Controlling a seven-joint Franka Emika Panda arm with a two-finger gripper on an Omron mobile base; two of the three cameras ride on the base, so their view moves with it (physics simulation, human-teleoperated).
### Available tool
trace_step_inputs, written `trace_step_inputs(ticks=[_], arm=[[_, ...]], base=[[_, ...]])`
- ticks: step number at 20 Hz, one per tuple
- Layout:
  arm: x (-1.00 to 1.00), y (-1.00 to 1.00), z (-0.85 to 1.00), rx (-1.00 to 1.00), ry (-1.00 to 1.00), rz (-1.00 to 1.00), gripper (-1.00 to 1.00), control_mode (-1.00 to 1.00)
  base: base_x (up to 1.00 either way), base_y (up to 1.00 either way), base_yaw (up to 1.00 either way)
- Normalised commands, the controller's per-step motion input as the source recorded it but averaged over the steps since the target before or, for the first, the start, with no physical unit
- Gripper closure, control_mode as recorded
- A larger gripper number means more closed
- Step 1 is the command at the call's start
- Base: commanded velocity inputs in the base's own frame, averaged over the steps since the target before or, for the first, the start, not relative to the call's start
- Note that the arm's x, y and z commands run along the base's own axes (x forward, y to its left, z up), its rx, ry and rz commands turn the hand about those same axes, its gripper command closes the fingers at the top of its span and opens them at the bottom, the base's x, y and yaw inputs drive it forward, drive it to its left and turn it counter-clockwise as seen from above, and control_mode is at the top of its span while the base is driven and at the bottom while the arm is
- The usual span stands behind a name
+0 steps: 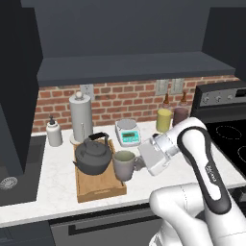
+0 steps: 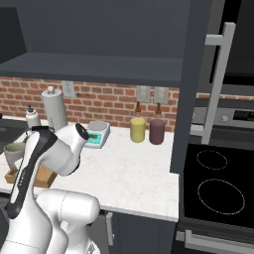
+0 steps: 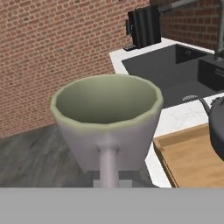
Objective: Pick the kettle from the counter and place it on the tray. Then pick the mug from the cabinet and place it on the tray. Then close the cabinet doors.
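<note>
The jaws are closed on the handle of the mug (image 1: 124, 165), which hangs upright just beside the right edge of the tray (image 1: 98, 190), so the free wood near the kettle (image 1: 92, 156) lies to its left.

the kettle (image 1: 93, 156) fills the back half of the tray (image 1: 101, 190), its arched handle rising high; the tray's near half lies bare. the mug (image 1: 124, 165) hangs at the tray's right rim, close beside the kettle. behind stand a paper towel roll (image 1: 80, 116) and a scale (image 1: 128, 132). right of the tray the surface (image 1: 57, 185) is open toward the yellow canister (image 1: 164, 119).
</note>
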Motion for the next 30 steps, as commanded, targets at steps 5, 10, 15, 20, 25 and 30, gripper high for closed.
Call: trace_step_inputs(ticks=[5,10,15,20,25,30], arm=[[0.55,0.14,-0.20,0.00,0.08,-0.04,1.00,-1.00],[0.26,0.34,-0.35,0.00,0.05,-0.01,1.00,-1.00],[0.22,0.32,-0.39,0.00,0.00,0.00,1.00,-1.00],[0.40,0.14,-0.20,0.00,-0.02,0.00,1.00,-1.00],[0.09,0.17,-0.35,-0.07,-0.11,0.00,1.00,-1.00],[0.07,0.17,-0.33,-0.07,-0.07,-0.02,1.00,-1.00]], base=[[0.00,0.00,0.00],[0.00,0.00,0.00],[0.00,0.00,0.00],[0.00,0.00,0.00],[0.00,0.00,0.00],[0.00,0.00,0.00]])
